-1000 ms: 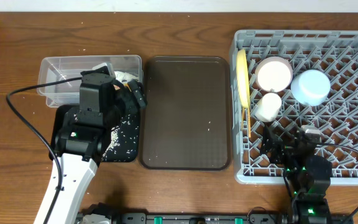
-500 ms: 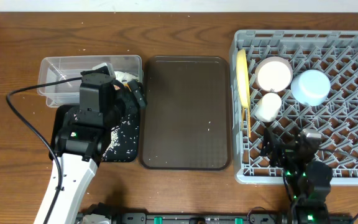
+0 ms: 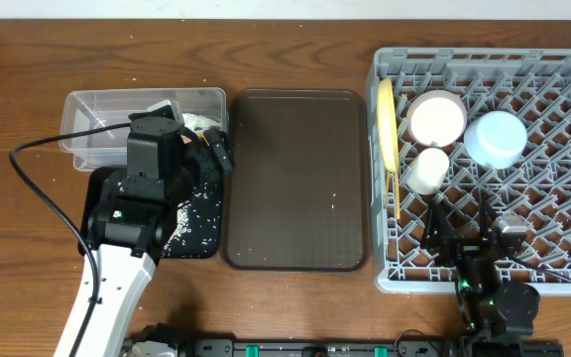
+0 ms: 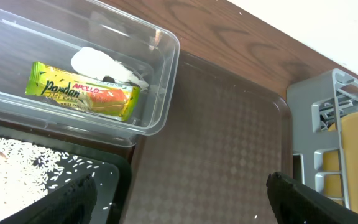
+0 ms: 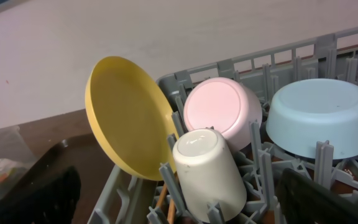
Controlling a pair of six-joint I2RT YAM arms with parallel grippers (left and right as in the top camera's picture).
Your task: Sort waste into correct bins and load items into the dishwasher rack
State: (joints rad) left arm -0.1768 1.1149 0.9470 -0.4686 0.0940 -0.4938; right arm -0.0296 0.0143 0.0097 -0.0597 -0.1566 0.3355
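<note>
The grey dishwasher rack (image 3: 548, 203) holds the yellow-green plate (image 3: 387, 124) on edge, the pink bowl (image 3: 436, 117), the light blue bowl (image 3: 495, 137) and the white cup (image 3: 427, 171). The chopsticks (image 5: 163, 199) stand beside the cup (image 5: 207, 165). The snack wrapper (image 4: 82, 92) and tissue (image 4: 101, 65) lie in the clear tub (image 4: 166, 81). The rice scraps (image 4: 17, 171) lie in the black tray (image 4: 114, 180). My left gripper (image 4: 179, 208) is open and empty over the edge between the black tray and the brown tray. My right gripper (image 5: 179, 211) is open and empty at the rack's front.
The dark brown serving tray (image 3: 295, 178) lies between the bins and the rack, with a few rice specks on it. The left arm's cable runs over the table at the left. The rack's right half has bare pegs.
My right arm has risen a little and turned. The left arm and all objects are unmoved.
</note>
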